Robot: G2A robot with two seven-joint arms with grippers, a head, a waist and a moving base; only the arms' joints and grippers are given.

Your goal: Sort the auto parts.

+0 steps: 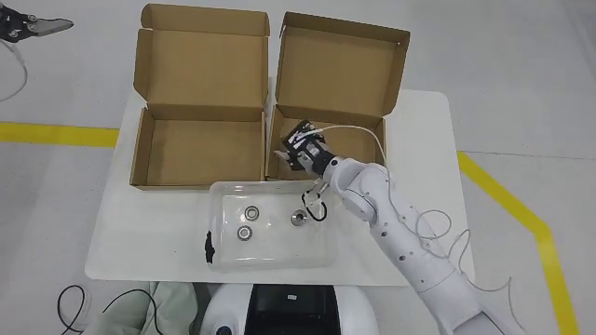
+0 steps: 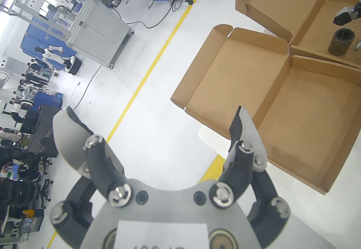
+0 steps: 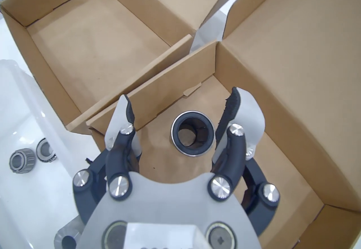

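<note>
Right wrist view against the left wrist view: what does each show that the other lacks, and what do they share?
Right wrist view: two bearings lying in the clear tray. Left wrist view: the open left end effector out over the floor beside the table, and the yellow floor line. Both: the empty box, and the second box holding the dark sleeve, upright, with the open right end effector just above it.

Right claw (image 3: 180, 99) hangs wide open, tilted well over; left claw (image 2: 153, 114) also open, far out leftward
</note>
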